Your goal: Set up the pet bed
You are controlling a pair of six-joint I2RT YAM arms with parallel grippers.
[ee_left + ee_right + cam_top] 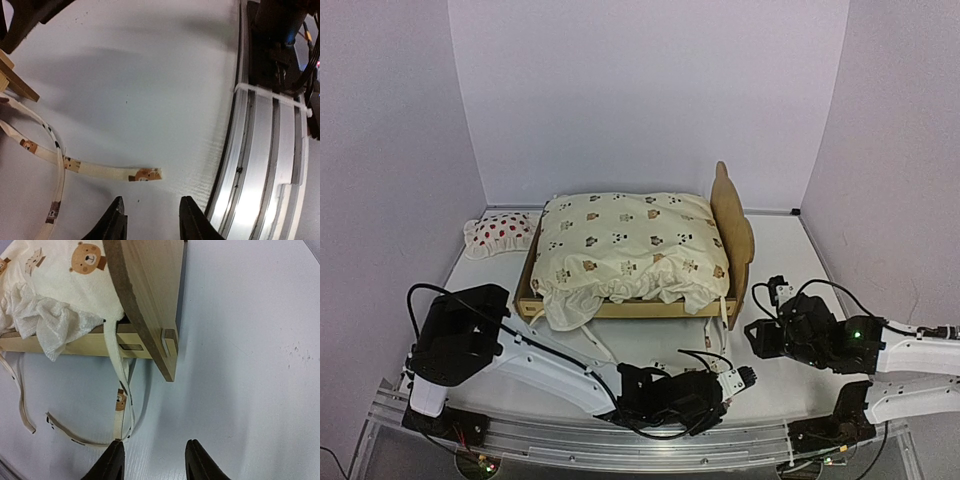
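Top external view: small light plywood pet bed (732, 228) with scalloped headboard, on the white counter (790, 255), toward the back wall, ahead of both arms. Draped over the bed, a cream bear-print ruffled cover (630, 240), bunched at the near rail. Just beside the bed's end opposite the headboard, a small white pillow with red strawberries (500, 235). Off the bed's near side, thin printed fabric ties (100, 171) loose on the counter. Left pincer (150, 212) low over the counter near the bed's headboard corner, partly spread, gripping nothing, a tie end just ahead. Right pincer (154, 452) facing the headboard's near end, partly spread, empty, the ties clear of its fingers.
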